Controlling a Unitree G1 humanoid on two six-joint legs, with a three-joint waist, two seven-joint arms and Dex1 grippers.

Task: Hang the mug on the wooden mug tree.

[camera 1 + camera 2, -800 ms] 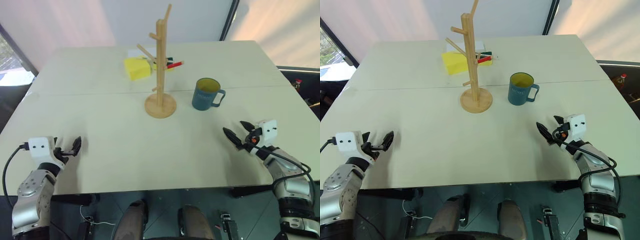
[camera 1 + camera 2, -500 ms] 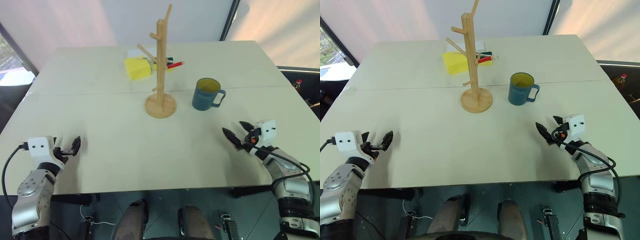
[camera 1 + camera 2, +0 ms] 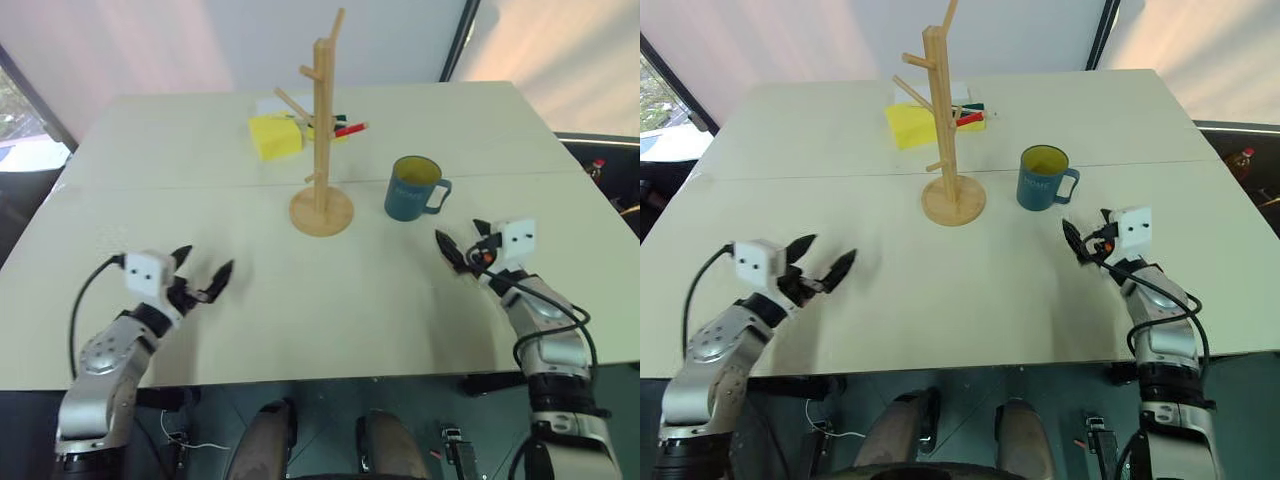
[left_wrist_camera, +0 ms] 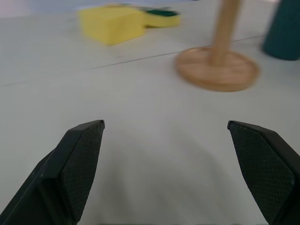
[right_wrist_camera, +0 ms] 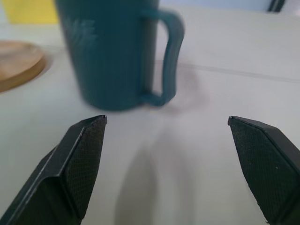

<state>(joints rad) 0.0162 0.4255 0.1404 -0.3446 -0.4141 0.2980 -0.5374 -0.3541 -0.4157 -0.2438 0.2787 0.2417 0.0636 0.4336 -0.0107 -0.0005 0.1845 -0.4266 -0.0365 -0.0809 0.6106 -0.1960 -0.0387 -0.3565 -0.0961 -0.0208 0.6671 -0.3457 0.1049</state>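
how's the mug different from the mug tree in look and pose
The mug is dark teal-blue with a yellow inside; the mug tree is light bare wood. The mug is short and squat; the tree rises far taller. The mug has one loop handle, the tree several upward-angled pegs. Both stand upright on the table, apart.

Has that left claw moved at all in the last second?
Yes. The left gripper has come forward and inward over the table, closer to the wooden mug tree, jaws open.
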